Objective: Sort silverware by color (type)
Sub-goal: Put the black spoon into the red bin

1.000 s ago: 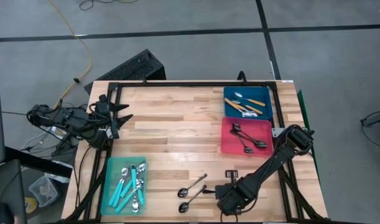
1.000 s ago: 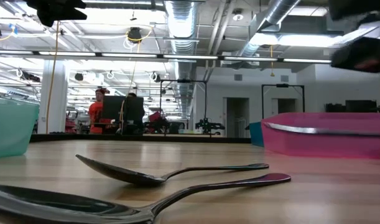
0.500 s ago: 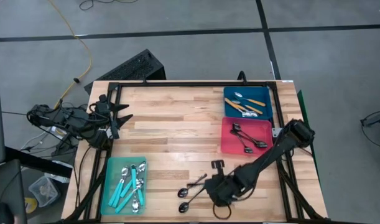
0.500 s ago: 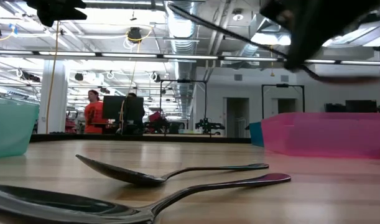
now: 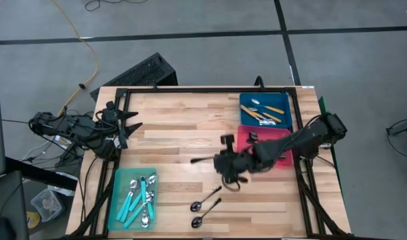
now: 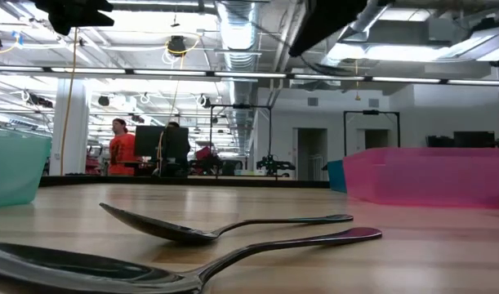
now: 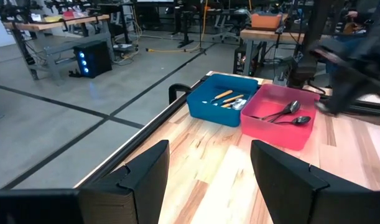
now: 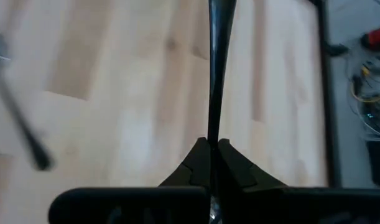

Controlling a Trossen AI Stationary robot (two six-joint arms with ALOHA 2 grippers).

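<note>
Right pincer (image 5: 220,160) clenches dark spoon (image 5: 202,160); we see it moved from counter's (image 5: 176,127) near edge toward pink tray (image 5: 243,157). Wrist and high views show grip.

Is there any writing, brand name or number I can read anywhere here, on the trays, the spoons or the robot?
None can be read.
The teal tray, blue tray and pink tray carry no visible label.
The spoons on the table show no marking.
The boxes and machines in the room behind are too far off to read.
</note>
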